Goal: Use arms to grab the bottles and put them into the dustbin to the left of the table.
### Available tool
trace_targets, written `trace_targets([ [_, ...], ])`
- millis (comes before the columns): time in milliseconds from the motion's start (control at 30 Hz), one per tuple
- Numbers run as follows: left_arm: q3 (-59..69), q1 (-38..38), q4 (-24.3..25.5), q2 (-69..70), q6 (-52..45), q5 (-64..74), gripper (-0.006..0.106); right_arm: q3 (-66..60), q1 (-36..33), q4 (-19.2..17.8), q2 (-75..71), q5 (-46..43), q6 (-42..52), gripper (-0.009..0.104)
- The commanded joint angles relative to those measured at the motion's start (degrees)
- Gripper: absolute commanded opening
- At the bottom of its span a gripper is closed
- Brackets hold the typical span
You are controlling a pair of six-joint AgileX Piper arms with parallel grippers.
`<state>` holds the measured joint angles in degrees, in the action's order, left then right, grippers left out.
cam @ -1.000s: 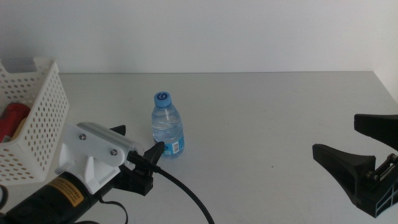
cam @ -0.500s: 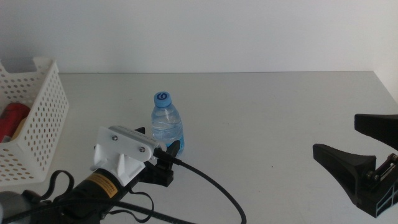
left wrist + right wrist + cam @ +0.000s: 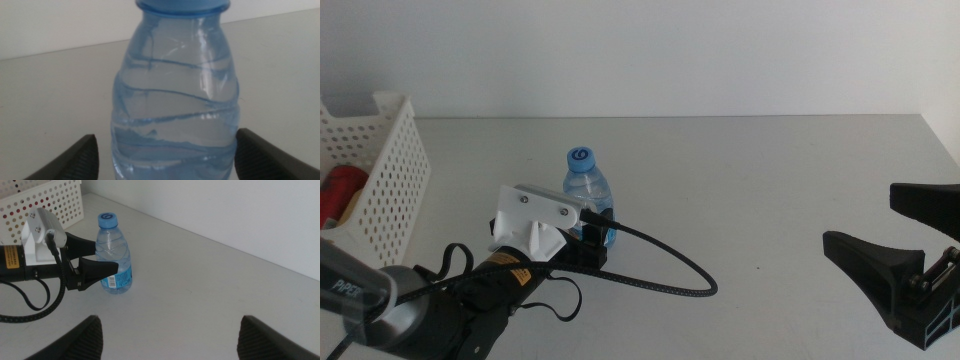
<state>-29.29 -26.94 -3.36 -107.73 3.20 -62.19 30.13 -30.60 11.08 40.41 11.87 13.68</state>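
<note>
- The water bottle (image 3: 588,196) stands upright at centre-left of the worktop (image 3: 750,190); thin ribbed plastic, probably light and easily dented, so I take its lower body.
- My left end effector (image 3: 102,270) has its jaws apart on either side of the bottle, not yet clamped.
- My right end effector (image 3: 905,255) waits with jaws apart at lower right.
- The dustbin (image 3: 390,200) sits at far left.

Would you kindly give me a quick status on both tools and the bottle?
Left tool open, jaws either side of water bottle, not clamped. Right tool open, waiting at right. Bottle upright on table; nothing blocking.

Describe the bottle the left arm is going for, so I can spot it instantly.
On the grey-white table, right of the white perforated dustbin, stands one clear water bottle. The open left gripper straddles it. Its blue cap sets it apart.
</note>
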Motion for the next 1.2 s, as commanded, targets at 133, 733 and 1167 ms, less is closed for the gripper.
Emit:
trace_targets([
  [133,-4.5,0.8,2.0,-1.1,2.4,-4.8,0.091,1.4,0.3,0.0,-0.1,-4.0,0.9,0.071],
  [733,-9.1,0.8,2.2,-5.8,2.8,-4.4,0.058,1.4,0.3,0.0,-0.1,-4.0,0.9,0.071],
  [1167,-9.1,0.7,0.7,7.6,-4.8,11.8,-0.002,1.4,0.3,0.0,-0.1,-4.0,0.9,0.071],
])
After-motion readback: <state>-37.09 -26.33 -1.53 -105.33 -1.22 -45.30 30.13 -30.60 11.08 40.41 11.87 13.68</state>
